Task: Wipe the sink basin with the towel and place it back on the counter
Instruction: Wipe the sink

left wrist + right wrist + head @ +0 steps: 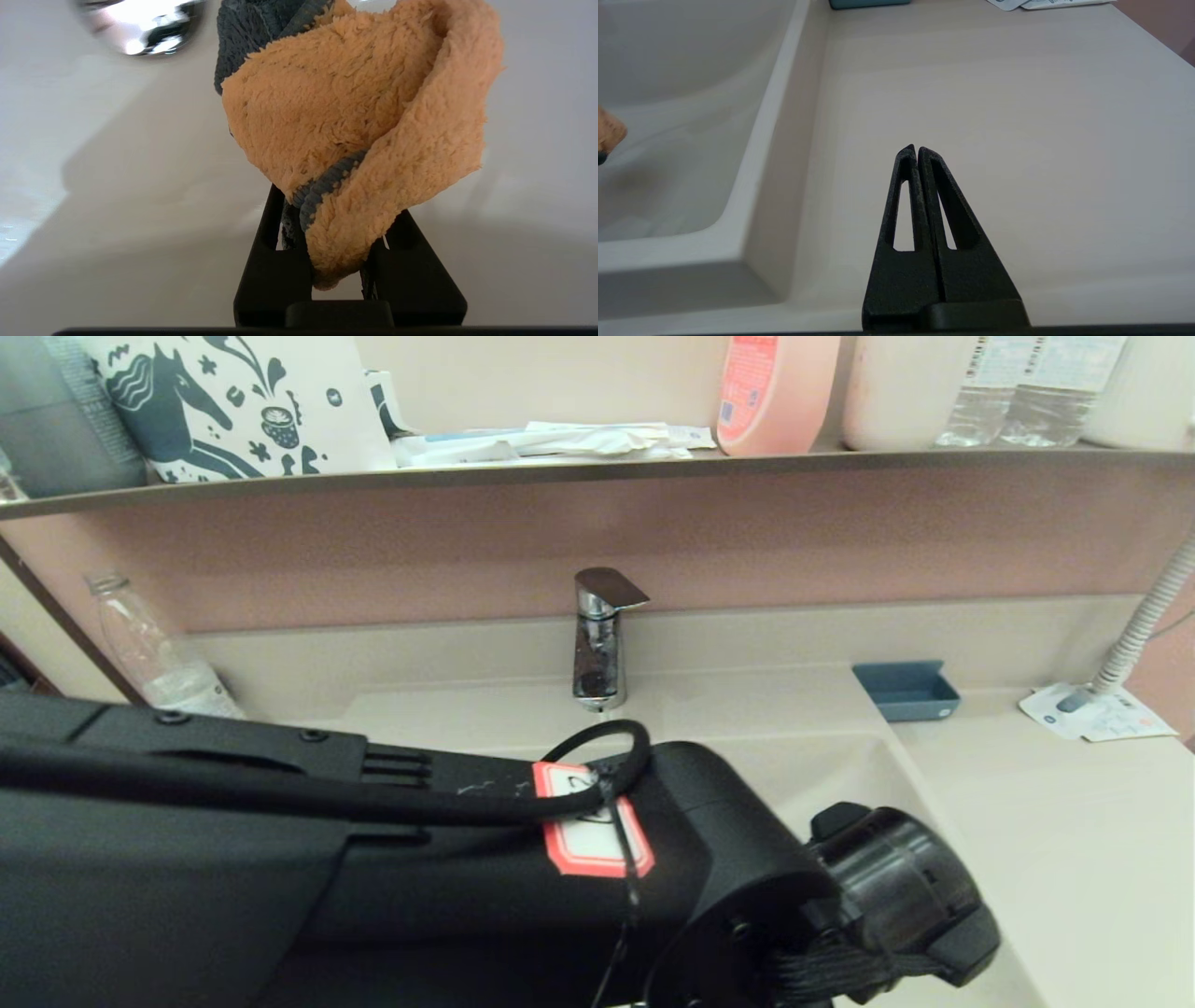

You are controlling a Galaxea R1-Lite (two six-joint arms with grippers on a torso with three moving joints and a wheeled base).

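Head view: the left arm (467, 859) reaches across the sink basin (840, 756), hiding its end effector. Left wrist view: left end effector (336, 242) clamps the towel (355, 121) just over the basin floor, near the drain plug (140, 23). Right wrist view: right end effector (917, 149), fingers pressed together and empty, hangs above the bench (1017, 116) beside the basin.

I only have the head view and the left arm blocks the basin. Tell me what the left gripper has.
Observer: The left gripper is shut on the towel, an orange terry cloth with grey edging.
Operator: Report where it is in the sink basin.
Observer: Over the pale sink basin floor, with the chrome drain plug just beyond the towel.
Operator: Give me the right gripper.
Observer: The right gripper is shut on nothing, over the counter beside the basin's rim.
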